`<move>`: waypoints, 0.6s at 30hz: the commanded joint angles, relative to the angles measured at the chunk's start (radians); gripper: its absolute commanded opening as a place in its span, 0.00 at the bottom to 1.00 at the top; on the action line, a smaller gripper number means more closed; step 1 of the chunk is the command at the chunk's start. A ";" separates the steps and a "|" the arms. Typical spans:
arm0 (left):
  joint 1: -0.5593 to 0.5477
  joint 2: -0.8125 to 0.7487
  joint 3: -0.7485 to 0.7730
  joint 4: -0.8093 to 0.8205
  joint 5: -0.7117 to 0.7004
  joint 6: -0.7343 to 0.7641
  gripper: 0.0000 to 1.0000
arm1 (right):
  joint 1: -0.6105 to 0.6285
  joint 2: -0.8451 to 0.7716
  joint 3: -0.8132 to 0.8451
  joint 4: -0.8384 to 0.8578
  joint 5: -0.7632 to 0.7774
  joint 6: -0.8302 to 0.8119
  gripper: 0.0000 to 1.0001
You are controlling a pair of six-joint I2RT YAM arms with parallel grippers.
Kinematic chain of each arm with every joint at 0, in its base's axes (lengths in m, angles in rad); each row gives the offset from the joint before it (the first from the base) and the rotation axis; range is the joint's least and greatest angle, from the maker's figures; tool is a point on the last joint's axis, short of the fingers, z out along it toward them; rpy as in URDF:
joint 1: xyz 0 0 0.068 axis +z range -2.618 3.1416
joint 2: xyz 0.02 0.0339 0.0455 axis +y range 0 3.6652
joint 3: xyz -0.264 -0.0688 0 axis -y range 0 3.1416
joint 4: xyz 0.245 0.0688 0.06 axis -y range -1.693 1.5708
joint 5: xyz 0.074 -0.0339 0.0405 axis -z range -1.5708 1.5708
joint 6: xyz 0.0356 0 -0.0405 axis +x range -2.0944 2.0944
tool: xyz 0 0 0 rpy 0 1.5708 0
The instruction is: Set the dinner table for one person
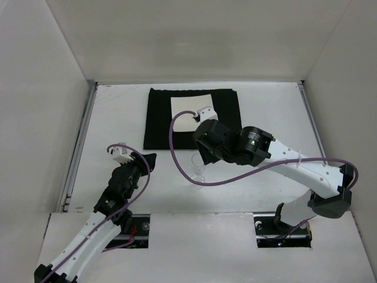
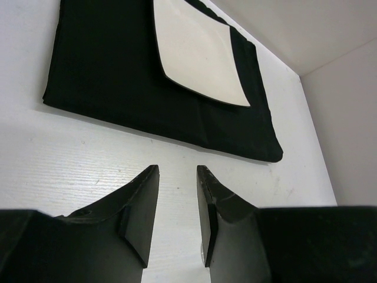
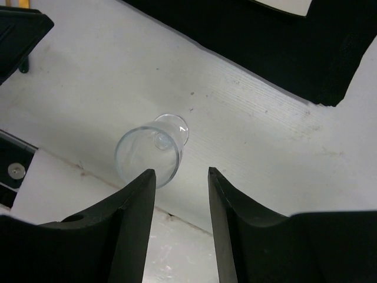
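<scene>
Right fingers [image 3: 132, 206] spread over a clear glass [image 3: 150, 154], left fingers [image 2: 144, 200] slightly apart, white plate [image 2: 200, 53] on black placemat [image 2: 106, 71].

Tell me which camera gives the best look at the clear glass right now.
Right wrist view: the clear glass sits close and almost whole on the table, just ahead of the right gripper, whose jaws stand open. Top external shows it only small and faint beside the right arm. Left wrist does not show it.
</scene>
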 commanded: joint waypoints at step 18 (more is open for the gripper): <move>0.001 -0.024 -0.004 0.020 -0.009 0.009 0.30 | -0.001 0.075 -0.031 0.066 -0.038 -0.042 0.37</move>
